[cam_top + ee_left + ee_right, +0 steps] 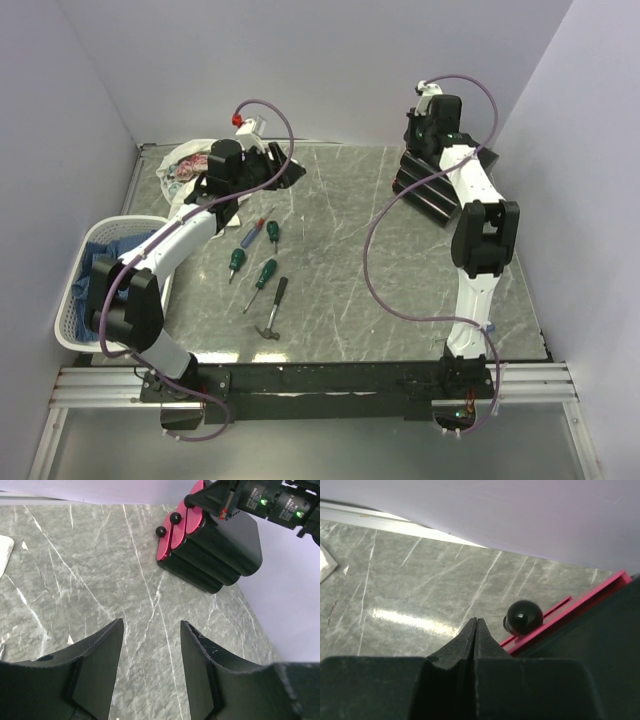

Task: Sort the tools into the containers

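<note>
The tools lie left of centre in the top view: a red-and-blue screwdriver (256, 229), three green-handled screwdrivers (272, 233) (237, 260) (265, 273) and a black-handled hammer (274, 309). The black drawer unit (432, 200) stands at the far right; it also shows in the left wrist view (220, 550) with pink-red fronts and round knobs (175, 517). My left gripper (289, 175) (151, 625) is open and empty, above bare table beyond the tools. My right gripper (424, 132) (476, 622) is shut and empty, its tips just left of a black knob (524, 617) on a pink drawer front (580, 605).
A white lattice basket (73, 300) with blue cloth sits at the left edge. A white patterned cloth (183, 167) lies at the far left corner. Walls close in the back and both sides.
</note>
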